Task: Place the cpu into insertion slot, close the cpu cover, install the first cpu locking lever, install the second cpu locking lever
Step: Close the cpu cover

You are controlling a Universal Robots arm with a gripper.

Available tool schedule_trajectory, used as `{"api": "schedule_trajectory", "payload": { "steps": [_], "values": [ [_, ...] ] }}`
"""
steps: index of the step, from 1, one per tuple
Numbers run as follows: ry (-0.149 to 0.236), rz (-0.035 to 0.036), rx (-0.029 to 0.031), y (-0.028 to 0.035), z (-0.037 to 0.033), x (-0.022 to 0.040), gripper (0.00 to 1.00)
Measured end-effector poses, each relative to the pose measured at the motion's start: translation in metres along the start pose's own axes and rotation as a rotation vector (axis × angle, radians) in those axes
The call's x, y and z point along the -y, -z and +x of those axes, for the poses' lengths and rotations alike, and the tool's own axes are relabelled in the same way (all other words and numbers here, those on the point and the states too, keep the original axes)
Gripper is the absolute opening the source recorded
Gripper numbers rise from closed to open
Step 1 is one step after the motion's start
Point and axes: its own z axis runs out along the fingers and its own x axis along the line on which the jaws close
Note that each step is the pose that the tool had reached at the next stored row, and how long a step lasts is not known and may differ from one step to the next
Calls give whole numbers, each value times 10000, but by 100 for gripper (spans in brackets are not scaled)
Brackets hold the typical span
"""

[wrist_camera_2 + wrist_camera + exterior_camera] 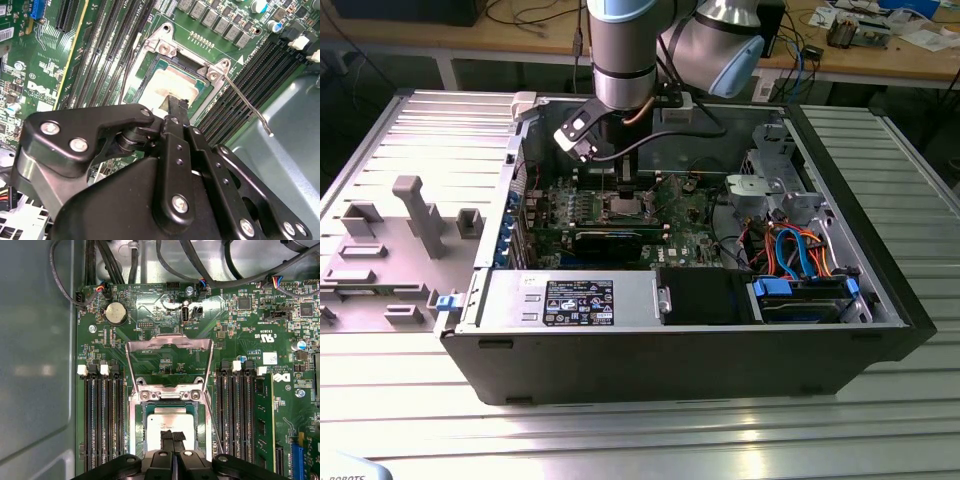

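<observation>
1. Inside the open computer case, the cpu lies flat in the insertion slot.
2. The cpu cover stands swung up, off the chip.
3. The tool hangs over the chip's top, fingers together, gripping nothing.

cpu in insertion slot, cpu cover open

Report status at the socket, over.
Copy. One hand shut, tips over the cpu, which sits in the insertion slot. The cpu cover stands open; locking lever unlatched. Nothing obstructing.
</observation>
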Motion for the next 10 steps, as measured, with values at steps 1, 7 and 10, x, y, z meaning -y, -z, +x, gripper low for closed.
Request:
{"api": "schedule_trajectory", "payload": {
  "steps": [1,7,10],
  "values": [
    [1,39,6,-2,1,-20,11],
    [-4,186,10,-4,1,-72,11],
    [-4,188,14,5,2,-73,11]
  ]
}}
